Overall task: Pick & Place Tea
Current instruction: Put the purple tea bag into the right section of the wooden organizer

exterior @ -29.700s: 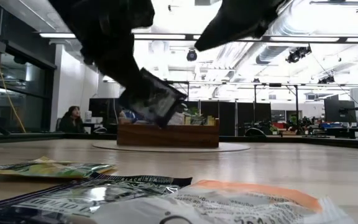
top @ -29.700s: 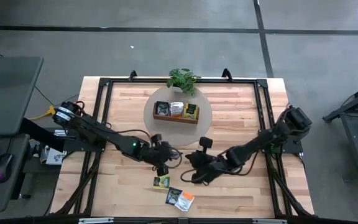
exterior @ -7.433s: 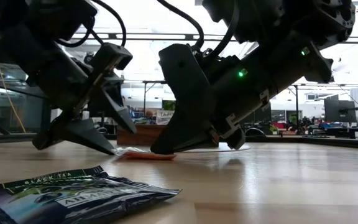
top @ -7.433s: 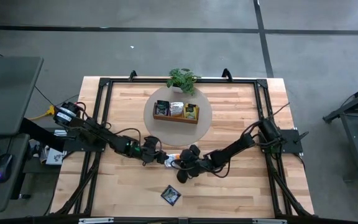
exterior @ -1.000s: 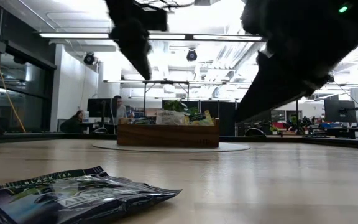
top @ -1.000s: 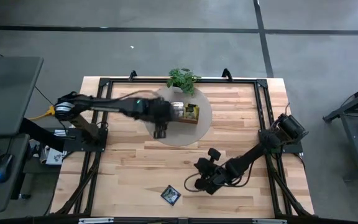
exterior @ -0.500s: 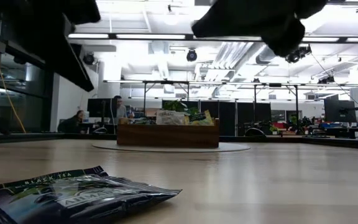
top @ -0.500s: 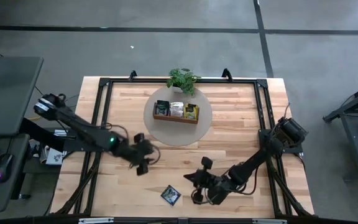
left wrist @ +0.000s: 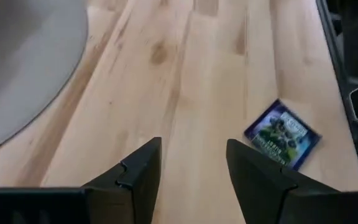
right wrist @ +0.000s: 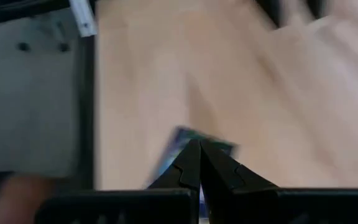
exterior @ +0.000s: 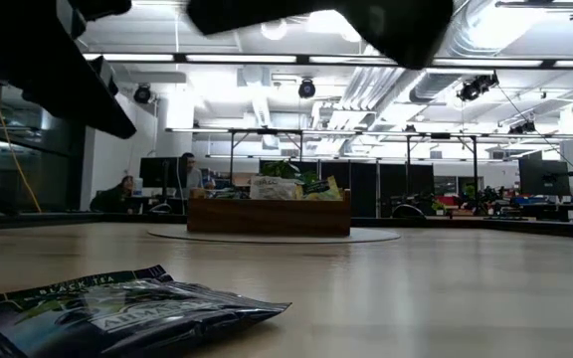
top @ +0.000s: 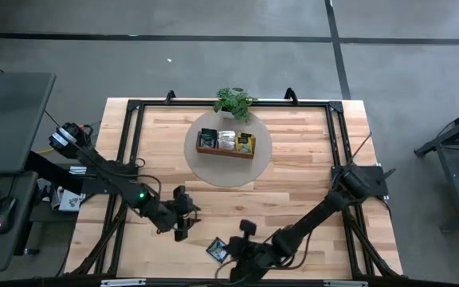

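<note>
A dark blue-black tea sachet (top: 217,250) lies flat on the wooden table near its front edge, and it also shows as the sachet (left wrist: 283,134) and the sachet (exterior: 117,308). More tea sachets stand in the brown wooden tray (top: 225,152) on a round grey mat (top: 213,171). My left gripper (top: 179,231) hovers left of the lone sachet, open, with nothing between its fingers (left wrist: 143,163). My right gripper (top: 231,253) is just right of the sachet, shut (right wrist: 199,149) and raised off the table.
A small green potted plant (top: 233,101) stands at the far edge behind the mat. A black frame (top: 130,151) runs along the table's sides. Bare wood lies between the mat and the lone sachet. People sit in the room beyond the table.
My left gripper has left the tray and come toward the near edge, stopping left of the lone sachet. My right gripper has gone toward the near left, up to the sachet's right side. The sachet has not moved.
</note>
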`<state>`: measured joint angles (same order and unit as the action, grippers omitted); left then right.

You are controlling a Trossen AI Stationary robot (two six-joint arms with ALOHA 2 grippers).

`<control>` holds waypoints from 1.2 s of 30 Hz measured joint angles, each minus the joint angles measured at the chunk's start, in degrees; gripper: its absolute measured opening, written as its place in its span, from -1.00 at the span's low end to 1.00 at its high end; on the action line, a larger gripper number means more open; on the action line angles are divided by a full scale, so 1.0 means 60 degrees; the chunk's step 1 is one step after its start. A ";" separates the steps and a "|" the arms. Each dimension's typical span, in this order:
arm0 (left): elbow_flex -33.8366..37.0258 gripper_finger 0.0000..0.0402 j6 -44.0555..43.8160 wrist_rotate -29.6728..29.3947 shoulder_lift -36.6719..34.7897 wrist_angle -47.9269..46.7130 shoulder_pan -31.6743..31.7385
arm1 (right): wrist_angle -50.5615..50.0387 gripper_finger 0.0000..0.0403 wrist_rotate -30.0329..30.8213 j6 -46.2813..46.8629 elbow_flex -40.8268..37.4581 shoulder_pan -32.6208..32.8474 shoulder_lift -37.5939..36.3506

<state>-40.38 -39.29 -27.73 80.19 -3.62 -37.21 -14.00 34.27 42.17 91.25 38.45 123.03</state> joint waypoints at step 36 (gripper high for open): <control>-0.0011 -0.11 -0.0259 0.1075 0.1951 0.2587 0.0007 | -0.2036 -1.00 -0.1597 0.1899 0.1708 -0.0222 0.1903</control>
<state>-40.45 -40.84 -21.28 91.90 11.90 -37.17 -26.22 24.69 53.56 101.49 37.12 134.45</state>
